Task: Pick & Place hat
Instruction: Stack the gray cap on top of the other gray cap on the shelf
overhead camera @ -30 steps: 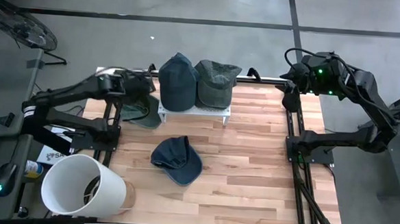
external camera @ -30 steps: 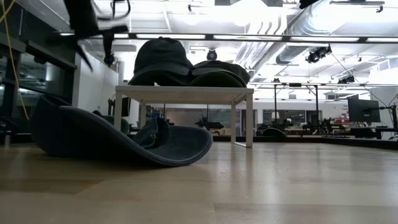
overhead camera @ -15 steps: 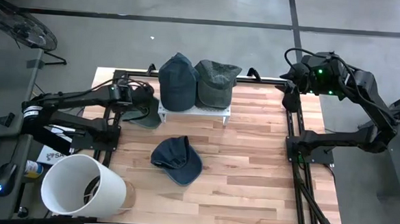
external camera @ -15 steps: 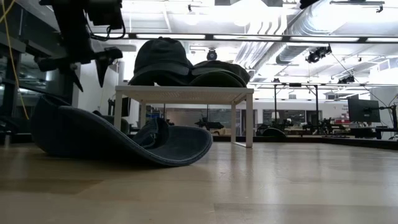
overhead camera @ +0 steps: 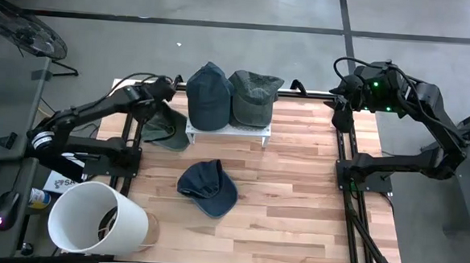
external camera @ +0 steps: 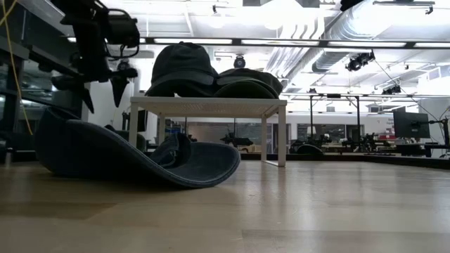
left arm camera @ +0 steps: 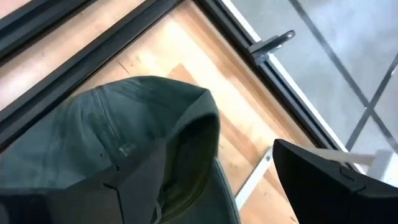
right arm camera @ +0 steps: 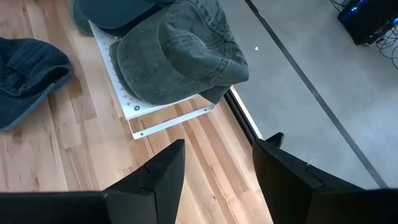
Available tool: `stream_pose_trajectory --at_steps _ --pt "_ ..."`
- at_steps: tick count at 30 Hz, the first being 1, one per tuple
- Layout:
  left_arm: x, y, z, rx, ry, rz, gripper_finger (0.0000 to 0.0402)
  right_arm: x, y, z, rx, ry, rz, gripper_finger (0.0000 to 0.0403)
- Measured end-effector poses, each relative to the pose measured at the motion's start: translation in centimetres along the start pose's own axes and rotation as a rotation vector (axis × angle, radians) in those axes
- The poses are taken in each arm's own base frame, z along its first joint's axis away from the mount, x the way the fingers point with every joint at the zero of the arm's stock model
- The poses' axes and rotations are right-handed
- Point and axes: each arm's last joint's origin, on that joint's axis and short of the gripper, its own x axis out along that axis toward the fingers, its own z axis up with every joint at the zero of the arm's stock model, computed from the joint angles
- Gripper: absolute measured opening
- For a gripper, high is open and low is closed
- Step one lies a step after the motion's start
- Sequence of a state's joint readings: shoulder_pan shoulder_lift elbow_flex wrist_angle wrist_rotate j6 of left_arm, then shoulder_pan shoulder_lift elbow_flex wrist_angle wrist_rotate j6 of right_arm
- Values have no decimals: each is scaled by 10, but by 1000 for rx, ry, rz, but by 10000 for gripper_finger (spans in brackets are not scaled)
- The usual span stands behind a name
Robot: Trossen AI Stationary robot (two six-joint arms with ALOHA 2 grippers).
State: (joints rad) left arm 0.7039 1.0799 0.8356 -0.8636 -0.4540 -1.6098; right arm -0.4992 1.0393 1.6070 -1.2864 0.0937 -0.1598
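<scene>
Lying crumpled on the table beside the white stand (overhead camera: 227, 132), the green hat (overhead camera: 164, 129) is judged soft and light, best pinched at its stiffer brim by the left gripper (overhead camera: 169, 92), seen open above it.

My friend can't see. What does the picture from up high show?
Two caps, blue and grey-green, sit on a small white stand on a wooden table. The open left gripper hovers over a green cap; another blue cap lies nearby.
</scene>
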Motion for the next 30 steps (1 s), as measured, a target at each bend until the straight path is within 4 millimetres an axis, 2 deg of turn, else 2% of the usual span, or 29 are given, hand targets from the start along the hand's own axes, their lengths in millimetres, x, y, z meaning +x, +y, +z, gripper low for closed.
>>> stream_pose_trajectory --at_steps 8,20,30 --pt "23 -6 8 -24 32 65 292 0 0 0 20 1 -2 181" --pt "58 -15 -7 -19 26 152 292 0 0 0 21 -2 -4 181" --pt "71 -17 -11 -4 -18 179 292 0 0 0 21 -1 -5 181"
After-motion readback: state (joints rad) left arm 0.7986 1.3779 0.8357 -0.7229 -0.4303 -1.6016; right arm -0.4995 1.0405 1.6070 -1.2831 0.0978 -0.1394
